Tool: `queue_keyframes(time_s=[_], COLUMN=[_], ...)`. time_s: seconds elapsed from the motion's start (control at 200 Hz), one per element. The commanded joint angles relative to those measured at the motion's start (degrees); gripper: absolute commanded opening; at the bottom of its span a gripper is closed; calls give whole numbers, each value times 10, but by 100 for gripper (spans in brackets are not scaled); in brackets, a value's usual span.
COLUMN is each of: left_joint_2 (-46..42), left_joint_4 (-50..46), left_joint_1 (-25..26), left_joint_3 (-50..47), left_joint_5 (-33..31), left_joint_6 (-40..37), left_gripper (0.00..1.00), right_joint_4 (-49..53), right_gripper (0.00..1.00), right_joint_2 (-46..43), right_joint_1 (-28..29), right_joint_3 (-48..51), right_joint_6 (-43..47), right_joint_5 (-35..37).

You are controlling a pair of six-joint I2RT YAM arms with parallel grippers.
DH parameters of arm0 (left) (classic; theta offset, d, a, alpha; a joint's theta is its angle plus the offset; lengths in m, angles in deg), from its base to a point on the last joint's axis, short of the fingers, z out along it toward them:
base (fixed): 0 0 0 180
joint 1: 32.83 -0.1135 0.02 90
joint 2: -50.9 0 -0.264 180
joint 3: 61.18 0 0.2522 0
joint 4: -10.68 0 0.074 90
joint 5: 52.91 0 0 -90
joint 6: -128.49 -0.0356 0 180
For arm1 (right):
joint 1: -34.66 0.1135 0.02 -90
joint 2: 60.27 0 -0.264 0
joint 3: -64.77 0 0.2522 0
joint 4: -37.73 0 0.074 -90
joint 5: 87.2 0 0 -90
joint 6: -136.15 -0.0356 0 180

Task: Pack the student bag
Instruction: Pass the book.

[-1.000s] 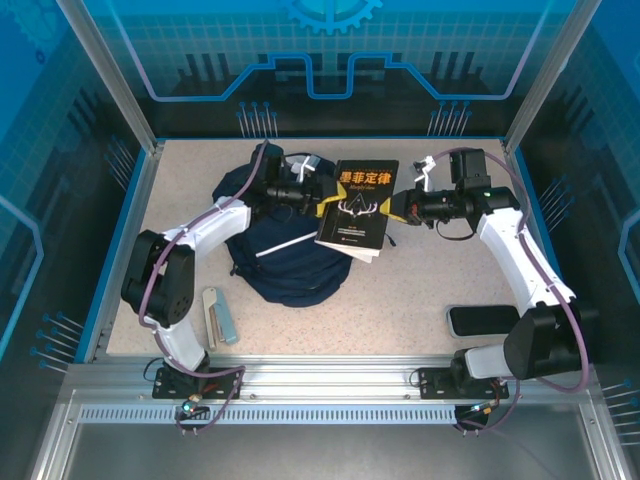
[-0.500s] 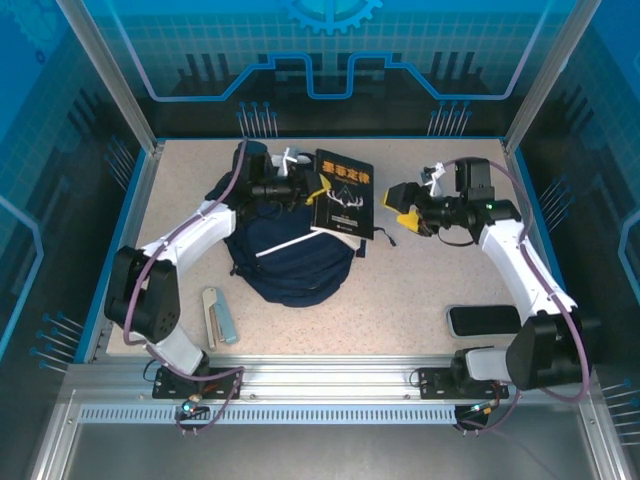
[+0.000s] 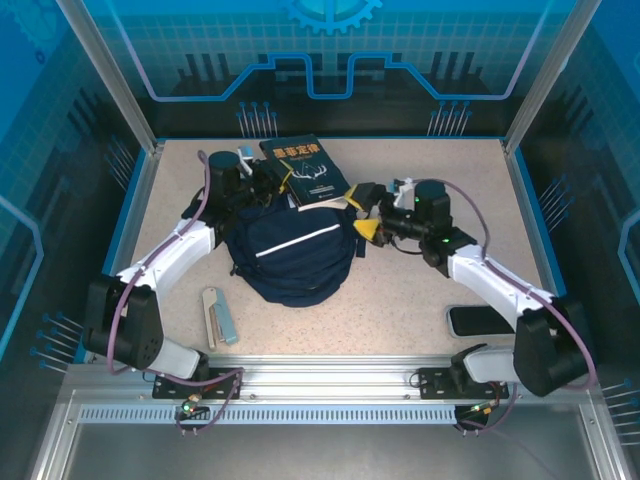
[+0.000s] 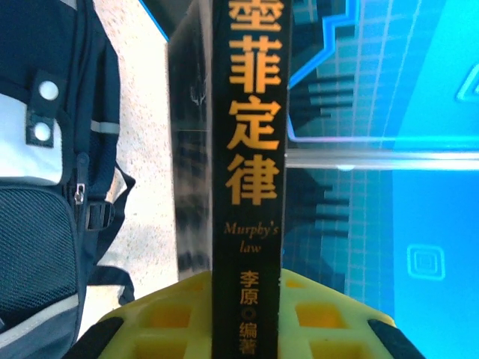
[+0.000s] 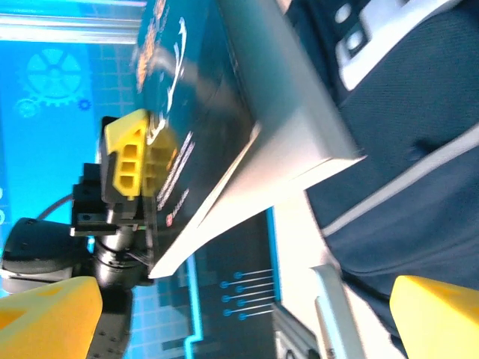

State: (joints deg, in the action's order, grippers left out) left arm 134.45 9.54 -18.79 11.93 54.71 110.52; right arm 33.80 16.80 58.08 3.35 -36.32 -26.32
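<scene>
The student bag (image 3: pixel 295 255), a big navy backpack with white stripes, lies left of centre on the table. Over its top end a dark book with yellow lettering (image 3: pixel 305 168) is held off the table by my left gripper (image 3: pixel 278 185). In the left wrist view the yellow fingers (image 4: pixel 161 321) clamp the book's spine (image 4: pixel 247 149), and the bag (image 4: pixel 45 187) lies to the left. My right gripper (image 3: pixel 362 212) is open at the bag's upper right edge, holding nothing. In the right wrist view, its gripper (image 5: pixel 239 321) faces the book (image 5: pixel 224 112) and the bag (image 5: pixel 404 112).
A flat black case (image 3: pixel 483 320) lies near the right arm's base. A pale blue and grey pair of slim items (image 3: pixel 218 315) lies by the left arm's base. Blue walls and metal posts fence the table.
The right gripper let go of the book, opened and swung left toward the bag. The left gripper closed on the book and carried it left and toward the back.
</scene>
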Motion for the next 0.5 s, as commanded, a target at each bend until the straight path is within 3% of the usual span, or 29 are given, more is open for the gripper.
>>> queue_keyframes(time_s=[0.0, 0.31, 0.495], left_joint_2=[-36, -29, -35], left_joint_4=[85, 86, 85], left_joint_1=[1, 7, 7], left_joint_3=[-18, -20, -26], left_joint_5=[-52, -64, -64], left_joint_6=[59, 75, 75], left_gripper=[5, 5, 5], right_joint_4=[-151, -253, -257], right_gripper=[100, 99, 90], right_joint_2=[45, 187, 209], right_joint_1=[34, 91, 88], right_joint_3=[-18, -113, -121], right_joint_6=[-109, -189, -188], right_joint_5=[56, 95, 124])
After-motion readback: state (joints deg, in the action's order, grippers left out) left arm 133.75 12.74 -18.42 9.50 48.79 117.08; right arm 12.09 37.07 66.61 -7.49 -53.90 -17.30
